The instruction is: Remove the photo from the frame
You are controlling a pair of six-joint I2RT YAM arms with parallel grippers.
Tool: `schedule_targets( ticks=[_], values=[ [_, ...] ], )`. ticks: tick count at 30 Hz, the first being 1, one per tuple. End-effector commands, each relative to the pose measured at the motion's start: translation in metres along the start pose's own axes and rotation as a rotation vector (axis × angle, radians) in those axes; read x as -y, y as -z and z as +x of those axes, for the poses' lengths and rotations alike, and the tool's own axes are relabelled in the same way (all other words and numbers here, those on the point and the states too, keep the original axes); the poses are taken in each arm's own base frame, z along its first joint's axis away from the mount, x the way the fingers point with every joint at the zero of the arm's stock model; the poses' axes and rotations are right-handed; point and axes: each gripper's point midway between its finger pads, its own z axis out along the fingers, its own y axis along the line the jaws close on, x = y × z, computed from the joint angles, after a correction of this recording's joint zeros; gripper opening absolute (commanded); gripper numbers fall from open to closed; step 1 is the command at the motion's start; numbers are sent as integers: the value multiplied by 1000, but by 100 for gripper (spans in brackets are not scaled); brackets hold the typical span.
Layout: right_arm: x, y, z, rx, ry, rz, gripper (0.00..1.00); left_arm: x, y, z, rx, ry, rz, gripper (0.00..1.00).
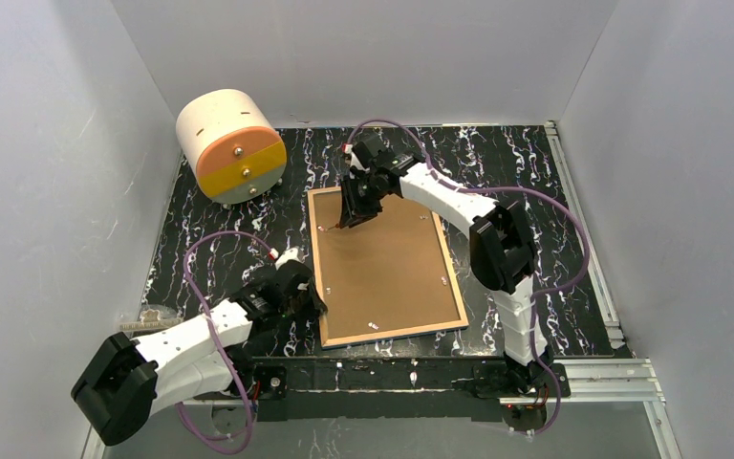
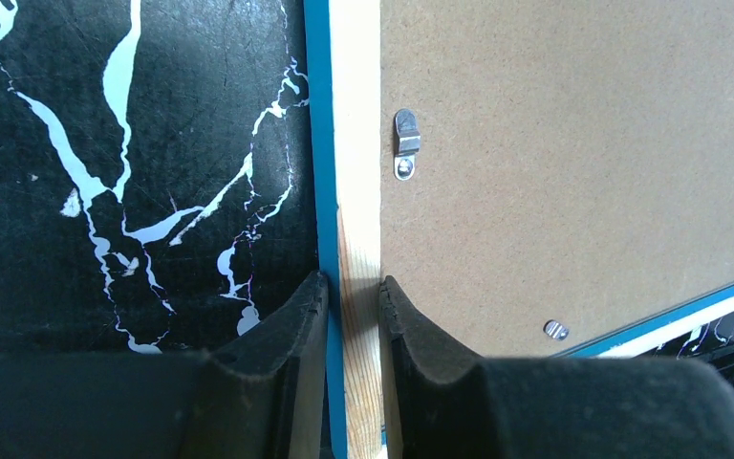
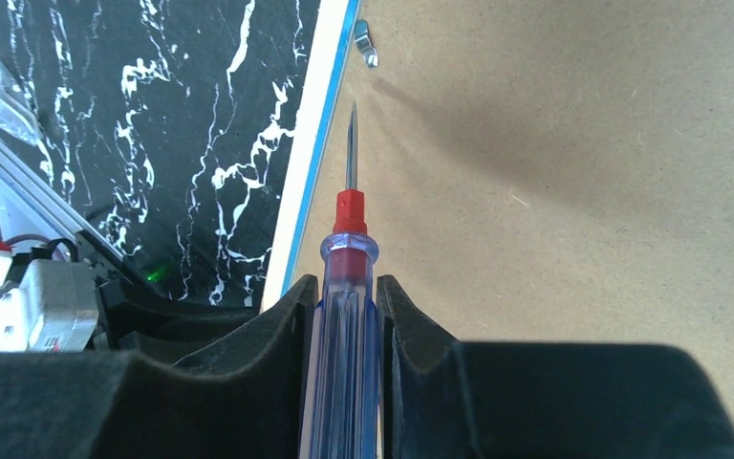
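1. Left gripper [image 2: 354,287]: I clamp the frame [image 2: 354,143] on its left rail near the near-left corner. 1 black padded finger [image 2: 296,325] presses the blue outer edge, and the other presses the inner side of the pale wooden edging.
2. Right gripper [image 3: 344,287]: I am closed around a screwdriver [image 3: 346,253], its clear plastic handle with a red collar squeezed between both pads.
3. The screwdriver's thin steel shaft points away from my wrist, along the left rail, toward a small metal far clip [image 3: 366,46]. The tip stops just short of it, and I cannot tell whether the tip touches the surface below.
4. The frame lies flat, reverse side up, on the black, white-veined marble-look table [image 1: 239,229], between my 2 arms. Its long axis runs from my bases toward the back wall, with the far end leaning slightly left.
5. The frame is a thin rectangle, bright blue on its outer edge and light grained wood on the back. A matte brown backing board [image 1: 387,263], flat and fibrous, fills it.
6. A silvery near clip [image 2: 406,143], a rounded tab on 1 screw, sits on the board just beside the edging ahead of my left fingers.
7. The photo is hidden under the board in all 3 views.
8. A cream drum [image 1: 229,143] with an orange, yellow and grey face stands at the table's far-left corner, well apart from the frame.
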Motion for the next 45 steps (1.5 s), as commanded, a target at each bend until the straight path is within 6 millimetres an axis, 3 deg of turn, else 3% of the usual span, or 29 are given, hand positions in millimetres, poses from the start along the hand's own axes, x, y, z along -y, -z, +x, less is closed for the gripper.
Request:
schedule_targets(
  ticks=[1,18,36,45],
  values=[
    [-7,6,-16,57,33,12,1,-56,2,36,-127,-49,-208,0],
    [-12,10,-19,90,43,-16,1,-60,7,27,-60,-40,-204,0],
    [-14,-3,-24,70,15,-30,1,-65,8,28,-54,-32,-219,0],
    [-17,-21,-13,19,17,-53,1,-66,6,28,-66,-41,-241,0]
  ],
)
